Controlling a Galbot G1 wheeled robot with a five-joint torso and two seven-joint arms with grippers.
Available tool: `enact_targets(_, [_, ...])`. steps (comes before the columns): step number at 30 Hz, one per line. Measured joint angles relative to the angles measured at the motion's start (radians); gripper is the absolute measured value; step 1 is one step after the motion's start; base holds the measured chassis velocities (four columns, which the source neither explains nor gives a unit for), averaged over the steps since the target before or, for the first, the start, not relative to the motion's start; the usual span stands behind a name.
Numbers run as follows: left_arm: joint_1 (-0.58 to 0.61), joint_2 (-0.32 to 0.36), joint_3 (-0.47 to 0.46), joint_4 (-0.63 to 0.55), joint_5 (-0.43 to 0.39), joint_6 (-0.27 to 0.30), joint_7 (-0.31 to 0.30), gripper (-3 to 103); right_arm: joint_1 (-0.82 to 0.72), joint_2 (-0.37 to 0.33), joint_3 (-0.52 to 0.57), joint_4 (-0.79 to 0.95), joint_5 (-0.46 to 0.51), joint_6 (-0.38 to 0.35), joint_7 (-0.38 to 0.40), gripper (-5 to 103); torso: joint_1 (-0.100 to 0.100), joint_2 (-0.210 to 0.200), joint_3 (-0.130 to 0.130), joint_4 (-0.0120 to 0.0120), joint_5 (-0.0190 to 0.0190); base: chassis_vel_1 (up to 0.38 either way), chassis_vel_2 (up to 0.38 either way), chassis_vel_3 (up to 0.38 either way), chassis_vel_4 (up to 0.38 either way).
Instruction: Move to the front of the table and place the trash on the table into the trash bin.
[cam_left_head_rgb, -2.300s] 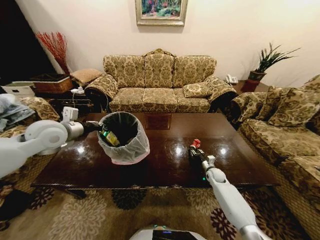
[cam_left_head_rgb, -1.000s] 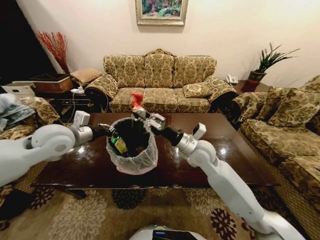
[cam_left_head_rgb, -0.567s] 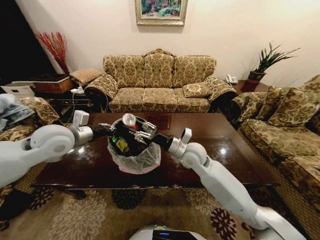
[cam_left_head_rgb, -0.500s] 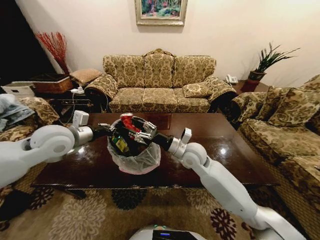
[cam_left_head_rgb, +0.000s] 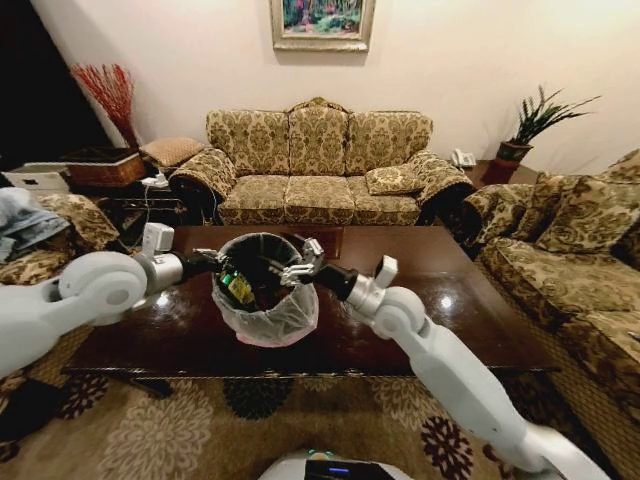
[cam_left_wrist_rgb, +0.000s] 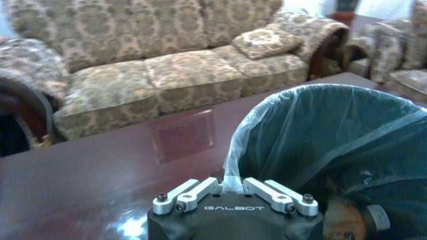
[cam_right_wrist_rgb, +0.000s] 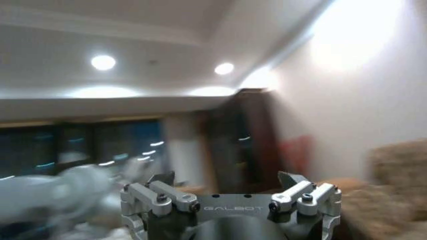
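- 2 arms reach over the table (cam_left_head_rgb: 420, 320): left gripper (cam_left_head_rgb: 212, 262) pinches the bag at the trash bin (cam_left_head_rgb: 265, 300) rim, right gripper (cam_left_head_rgb: 300, 262) sits over the bin's right edge, fingers spread, holding nothing.
- Bin is held above the dark glossy tabletop, translucent liner puffed over the rim; yellow-brown bottle (cam_left_head_rgb: 238, 290) inside.
- Patterned gold sofa (cam_left_head_rgb: 320, 165) behind, framed picture (cam_left_head_rgb: 322, 22) above.

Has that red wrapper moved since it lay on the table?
Yes. It left the table's right side; the right gripper is now open at the trash bin.
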Motion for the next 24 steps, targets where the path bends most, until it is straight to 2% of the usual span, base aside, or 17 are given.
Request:
enact_targets(2, [-0.004,-0.012,-0.004,0.028,-0.014,0.000,-0.041,2,-0.087,-0.037,0.069,0.033,-0.020,0.029,0.088,100,0.000,0.000,0.000,-0.0006,0.0009,0.000,0.000,0.000,0.000])
enact_targets(3, [-0.004,-0.012,-0.004,0.028,-0.014,0.000,-0.041,2,-0.087,-0.037,0.069,0.033,-0.020,0.029,0.088,100,0.000,0.000,0.000,-0.0006,0.0009,0.000,0.000,0.000,0.000])
enact_targets(4, [-0.005,-0.021,-0.006,0.038,-0.021,0.001,-0.059,2,-0.122,-0.042,0.105,0.042,-0.043,0.043,0.121,100,0.000,0.000,0.000,-0.0009,0.0010,0.000,0.000,0.000,0.000])
enact_targets(6, [-0.006,-0.049,-0.009,0.061,-0.021,-0.002,-0.096,2,-0.193,-0.039,0.180,0.061,-0.102,0.064,0.191,100,0.000,0.000,0.000,-0.0007,0.0006,0.000,0.000,0.000,0.000])
enact_targets(7, [-0.006,-0.049,-0.009,0.061,-0.021,-0.002,-0.096,2,-0.193,-0.039,0.180,0.061,-0.102,0.064,0.191,100,0.000,0.000,0.000,-0.0007,0.0006,0.000,0.000,0.000,0.000])
enact_targets(9, [-0.006,-0.089,-0.017,0.081,0.008,-0.009,-0.131,2,-0.240,-0.022,0.243,0.078,-0.167,0.068,0.234,100,0.000,0.000,0.000,-0.0001,0.0002,0.000,0.000,0.000,0.000])
enact_targets(10, [-0.006,-0.127,-0.025,0.082,0.043,-0.022,-0.158,2,-0.276,-0.001,0.304,0.084,-0.228,0.072,0.242,100,0.000,0.000,0.000,0.0001,0.0001,0.000,0.000,0.000,0.000])
enact_targets(12, [-0.007,-0.145,-0.030,0.081,0.051,-0.025,-0.175,2,-0.289,0.007,0.328,0.085,-0.251,0.076,0.242,100,0.000,0.000,0.000,-0.0001,0.0000,0.000,0.000,0.000,0.000])
enact_targets(13, [-0.004,-0.193,-0.059,0.070,0.051,-0.025,-0.215,2,-0.323,0.033,0.384,0.089,-0.293,0.091,0.240,100,0.000,0.000,0.000,0.0000,0.0000,0.000,0.000,0.000,0.000])
enact_targets(15, [0.002,-0.212,-0.075,0.065,0.050,-0.024,-0.223,2,-0.338,0.042,0.403,0.093,-0.302,0.097,0.242,100,0.000,0.000,0.000,0.0000,0.0005,0.000,0.000,0.000,0.000])
enact_targets(18, [0.036,-0.309,-0.146,0.050,0.059,-0.032,-0.280,2,-0.438,0.084,0.484,0.130,-0.323,0.114,0.263,100,0.000,0.000,0.000,-0.0003,0.0003,0.000,0.000,0.000,0.000])
enact_targets(24, [0.068,-0.361,-0.189,0.031,0.065,-0.037,-0.300,2,-0.540,0.089,0.538,0.139,-0.331,0.158,0.241,100,0.000,0.000,0.000,-0.0001,0.0003,0.008,0.001,-0.011,0.007])
